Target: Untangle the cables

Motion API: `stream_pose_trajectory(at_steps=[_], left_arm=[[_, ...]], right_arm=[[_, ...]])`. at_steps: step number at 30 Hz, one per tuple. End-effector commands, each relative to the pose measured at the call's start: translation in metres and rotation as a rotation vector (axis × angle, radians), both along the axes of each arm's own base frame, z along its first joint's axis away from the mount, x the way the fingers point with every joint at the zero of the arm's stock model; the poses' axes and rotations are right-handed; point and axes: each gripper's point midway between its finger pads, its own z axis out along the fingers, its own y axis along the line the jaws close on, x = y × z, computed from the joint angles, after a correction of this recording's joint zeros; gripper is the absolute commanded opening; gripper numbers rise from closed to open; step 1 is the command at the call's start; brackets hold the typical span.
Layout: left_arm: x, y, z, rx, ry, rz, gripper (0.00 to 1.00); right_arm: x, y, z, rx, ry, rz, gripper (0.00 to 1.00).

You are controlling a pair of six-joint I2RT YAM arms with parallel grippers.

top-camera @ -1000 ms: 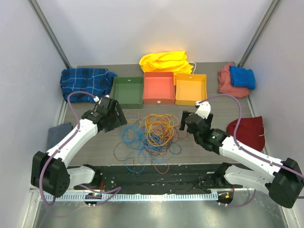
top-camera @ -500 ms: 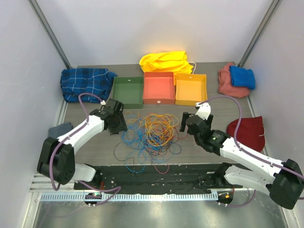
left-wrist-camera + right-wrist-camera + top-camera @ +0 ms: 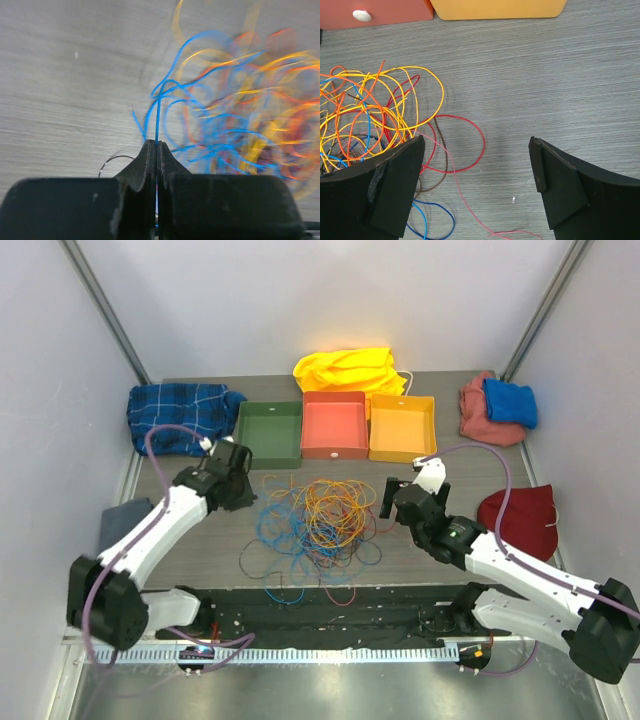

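The left claw point(image 3: 156, 146) is pinched closed on one thin blue cable point(image 3: 158, 112), which runs up from its tips into a blurred tangle. The right claw point(image 3: 476, 150) is spread wide and holds nothing. It hovers over bare tabletop point(image 3: 560, 75) at the right fringe of the heap. The cables point(image 3: 318, 517), orange, yellow, blue and red, lie in a loose knot at the middle of the table, toward its near edge, between the two claws. Three trays point(image 3: 320, 451), green, red and yellow, sit side by side along the far edge.
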Motion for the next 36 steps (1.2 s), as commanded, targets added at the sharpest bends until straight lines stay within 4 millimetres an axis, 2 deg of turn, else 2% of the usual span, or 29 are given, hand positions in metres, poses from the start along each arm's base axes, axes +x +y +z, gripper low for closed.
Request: stream_pose_trajectory(at_steps=[1, 2, 4, 5, 8, 9, 11, 13, 14, 15, 18, 19, 20, 21, 23, 24, 25, 28, 30, 31, 32, 34, 36], left_arm=[[0.018, 0.002, 0.119, -0.075, -0.344, 0.013, 0.00], [0.021, 0.001, 0.147, -0.103, -0.411, 0.011, 0.00], [0.018, 0.001, 0.179, -0.131, -0.486, 0.005, 0.00], [0.018, -0.001, 0.201, -0.158, -0.530, -0.002, 0.00], [0.018, -0.005, 0.227, -0.189, -0.577, -0.021, 0.00], [0.019, -0.005, 0.241, -0.200, -0.610, -0.021, 0.00], [0.025, -0.005, 0.254, -0.187, -0.639, -0.020, 0.00], [0.031, -0.002, 0.277, -0.181, -0.692, -0.009, 0.00], [0.036, -0.003, 0.282, -0.168, -0.700, -0.013, 0.00], [0.040, 0.000, 0.300, -0.163, -0.743, 0.004, 0.00], [0.057, 0.002, 0.315, -0.126, -0.777, 0.027, 0.00], [0.062, 0.004, 0.327, -0.121, -0.798, 0.045, 0.00], [0.067, 0.004, 0.330, -0.115, -0.800, 0.053, 0.00], [0.081, -0.001, 0.321, -0.095, -0.773, 0.054, 0.00], [0.093, 0.000, 0.324, -0.070, -0.777, 0.080, 0.00], [0.108, -0.004, 0.311, -0.043, -0.747, 0.082, 0.00], [0.114, -0.002, 0.314, -0.030, -0.755, 0.096, 0.00], [0.142, -0.009, 0.296, -0.003, -0.718, 0.104, 0.00], [0.154, -0.008, 0.298, 0.006, -0.721, 0.112, 0.00], [0.166, -0.011, 0.284, 0.026, -0.687, 0.113, 0.00], [0.171, -0.007, 0.288, 0.032, -0.693, 0.130, 0.00], [0.183, -0.006, 0.271, 0.067, -0.658, 0.146, 0.00], [0.194, 0.000, 0.262, 0.074, -0.647, 0.167, 0.00]], right_arm=[[0.005, 0.002, 0.015, 0.039, -0.050, -0.012, 0.93], [0.005, 0.004, 0.015, 0.043, -0.049, -0.007, 0.93], [0.007, 0.007, 0.017, 0.055, -0.052, 0.000, 0.93], [0.006, 0.010, 0.018, 0.065, -0.049, 0.012, 0.93], [0.007, 0.015, 0.020, 0.096, -0.052, 0.020, 0.93], [0.007, 0.018, 0.021, 0.109, -0.050, 0.029, 0.92], [0.006, 0.021, 0.025, 0.129, -0.055, 0.039, 0.92], [0.005, 0.024, 0.033, 0.149, -0.062, 0.054, 0.92], [0.005, 0.024, 0.035, 0.155, -0.064, 0.059, 0.92], [0.004, 0.024, 0.040, 0.161, -0.069, 0.062, 0.92], [0.001, 0.022, 0.048, 0.171, -0.084, 0.069, 0.91], [0.000, 0.021, 0.048, 0.173, -0.084, 0.070, 0.91], [-0.002, 0.019, 0.050, 0.174, -0.086, 0.069, 0.91], [-0.004, 0.018, 0.051, 0.176, -0.087, 0.069, 0.91], [-0.007, 0.014, 0.054, 0.179, -0.092, 0.065, 0.91], [-0.008, 0.013, 0.055, 0.181, -0.093, 0.064, 0.91], [-0.009, 0.011, 0.056, 0.179, -0.096, 0.061, 0.91], [-0.014, 0.003, 0.061, 0.184, -0.112, 0.050, 0.91], [-0.016, -0.002, 0.064, 0.186, -0.125, 0.042, 0.91], [-0.017, -0.004, 0.063, 0.190, -0.125, 0.035, 0.91], [-0.019, -0.003, 0.061, 0.194, -0.118, 0.040, 0.91], [-0.021, -0.001, 0.060, 0.219, -0.115, 0.044, 0.91], [-0.023, 0.001, 0.055, 0.231, -0.101, 0.050, 0.91]])
